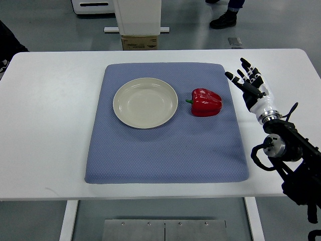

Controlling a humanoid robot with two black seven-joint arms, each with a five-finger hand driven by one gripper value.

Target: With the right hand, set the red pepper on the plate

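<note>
A red bell pepper (205, 102) with a green stem lies on its side on the blue mat (165, 150), just right of the plate. The cream round plate (145, 102) sits on the mat's upper middle and holds nothing. My right hand (247, 79) hovers over the white table to the right of the mat's edge, a little way right of the pepper. Its fingers are spread and hold nothing. The right arm (288, 150) comes in from the lower right. The left arm is out of the picture.
The white table (50, 125) carries the mat. Beyond its far edge stand a white machine base (138, 17) and a cardboard box (140, 42). A person's shoe (224, 20) shows on the floor at the top right.
</note>
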